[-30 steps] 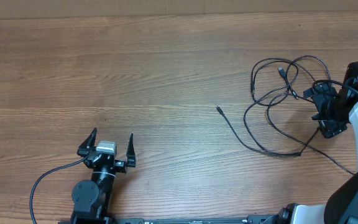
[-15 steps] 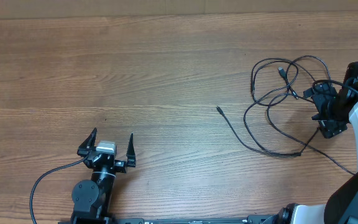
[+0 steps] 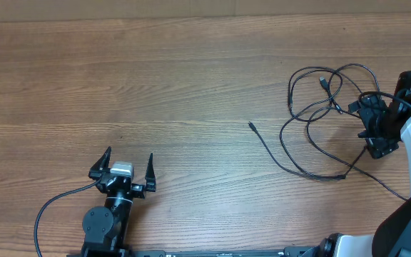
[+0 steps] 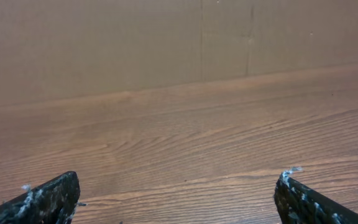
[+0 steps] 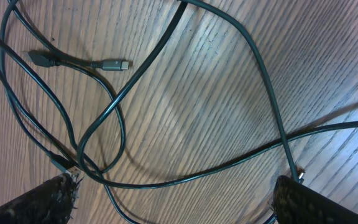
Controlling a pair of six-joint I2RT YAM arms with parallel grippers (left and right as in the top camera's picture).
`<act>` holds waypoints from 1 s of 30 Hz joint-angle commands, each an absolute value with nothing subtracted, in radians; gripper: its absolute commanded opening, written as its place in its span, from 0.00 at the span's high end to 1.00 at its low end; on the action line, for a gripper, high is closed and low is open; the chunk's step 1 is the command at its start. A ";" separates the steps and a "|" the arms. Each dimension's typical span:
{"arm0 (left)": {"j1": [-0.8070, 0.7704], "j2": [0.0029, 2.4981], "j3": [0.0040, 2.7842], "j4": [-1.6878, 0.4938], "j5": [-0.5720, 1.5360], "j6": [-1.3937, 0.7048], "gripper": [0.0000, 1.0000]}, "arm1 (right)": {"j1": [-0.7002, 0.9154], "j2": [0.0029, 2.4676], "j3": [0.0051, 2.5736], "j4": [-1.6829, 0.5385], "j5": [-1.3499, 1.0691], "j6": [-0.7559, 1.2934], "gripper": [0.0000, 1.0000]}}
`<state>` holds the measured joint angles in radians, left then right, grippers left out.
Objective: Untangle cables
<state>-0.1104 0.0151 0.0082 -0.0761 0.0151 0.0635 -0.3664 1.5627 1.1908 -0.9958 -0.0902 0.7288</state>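
**Tangle Untouched, Both Pincers Spread**

The cables (image 3: 290, 96) are seen lying in a loose tangle of overlapping loops on the wooden surface (image 3: 191, 71), and every other position here is given from that tangle. The right pincer (image 3: 366, 120) is held at the tangle's edge, just above its loops, with its fingers spread wide and nothing pinched between them. In the right wrist view, several crossing strands (image 5: 166, 185) and a silvery plug (image 5: 114, 64) are framed between the two spread fingers. This placement is judged to be an approach, so that one strand can be picked out before the pincer is closed. One loose end (image 3: 251, 126) is stretched out of the tangle on the side away from the right pincer, free of the crossings, and is judged the easiest part to draw clear. The left pincer (image 3: 128, 154) is parked well apart from the tangle, likewise spread and empty, with bare wood shown between its fingers. It is probably kept back so that room is left for the first pull. No strand is lifted yet, so the untangling is judged barely begun.
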 commanded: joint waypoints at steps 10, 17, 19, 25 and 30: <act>-0.105 0.004 0.004 -0.078 0.022 0.090 0.00 | -0.369 1.549 1.190 -0.994 -0.091 0.730 0.00; -0.105 0.004 0.004 -0.078 0.022 0.090 0.01 | -0.369 1.501 1.190 -0.994 -0.091 0.730 0.00; -0.105 0.004 0.004 -0.078 0.022 0.090 0.00 | -0.369 1.481 1.190 -0.994 -0.091 0.730 0.00; -0.105 0.004 0.004 -0.078 0.022 0.090 0.00 | -0.369 1.434 1.190 -0.994 -0.091 0.730 0.00; -0.105 0.004 0.004 -0.078 0.022 0.090 0.01 | -0.369 1.433 1.190 -0.994 -0.091 0.730 0.00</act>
<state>-0.1104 0.0151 0.0082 -0.0761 0.0151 0.0635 -0.3664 1.4559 1.1908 -0.9951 -0.0902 0.7292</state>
